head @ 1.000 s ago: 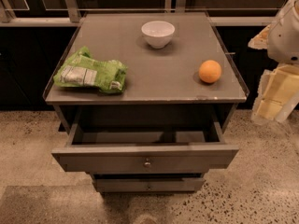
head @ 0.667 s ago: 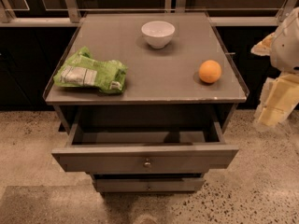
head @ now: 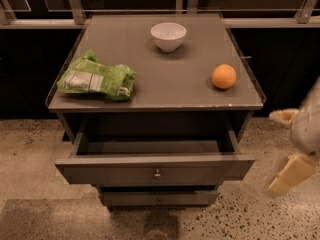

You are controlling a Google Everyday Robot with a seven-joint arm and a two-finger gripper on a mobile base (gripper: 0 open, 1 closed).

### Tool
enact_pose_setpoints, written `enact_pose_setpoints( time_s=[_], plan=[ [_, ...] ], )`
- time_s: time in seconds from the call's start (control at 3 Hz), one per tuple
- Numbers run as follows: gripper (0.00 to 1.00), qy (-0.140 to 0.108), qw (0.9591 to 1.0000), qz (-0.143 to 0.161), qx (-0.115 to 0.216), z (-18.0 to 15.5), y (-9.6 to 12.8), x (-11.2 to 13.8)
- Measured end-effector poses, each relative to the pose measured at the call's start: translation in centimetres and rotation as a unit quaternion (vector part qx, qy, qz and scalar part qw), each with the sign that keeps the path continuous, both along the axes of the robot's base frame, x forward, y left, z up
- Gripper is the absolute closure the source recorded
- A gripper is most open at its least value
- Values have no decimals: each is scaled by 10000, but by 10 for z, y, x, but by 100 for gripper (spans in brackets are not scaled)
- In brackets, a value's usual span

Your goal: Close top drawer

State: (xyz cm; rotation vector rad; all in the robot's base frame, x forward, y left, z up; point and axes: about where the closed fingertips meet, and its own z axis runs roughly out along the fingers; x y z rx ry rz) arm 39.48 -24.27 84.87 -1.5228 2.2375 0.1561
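The top drawer is a wide grey drawer with a small round metal knob at the centre of its front. It stands pulled out from the grey cabinet, and its inside looks empty. My gripper is at the right edge of the view, to the right of the drawer front and apart from it. Its two cream fingers stand wide apart with nothing between them.
On the cabinet top lie a green snack bag, a white bowl and an orange. A narrower lower drawer front shows below. Speckled floor surrounds the cabinet, with dark glass panels behind it.
My gripper has moved down along the right side, from cabinet-top height to drawer height. The drawer and the things on top have not moved.
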Motion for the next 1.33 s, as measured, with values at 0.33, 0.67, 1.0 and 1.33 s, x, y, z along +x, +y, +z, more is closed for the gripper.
enact_pose_setpoints(
  time_s=[0.33,0.67,1.0,1.33],
  plan=[
    [0,380,9957,-446,721,-101,-4,-20],
    [6,790,9887,-652,1091,-185,3,-27],
    [24,859,9873,-676,1150,-197,3,-27],
    [48,856,9874,-674,1148,-197,4,-27]
  ],
)
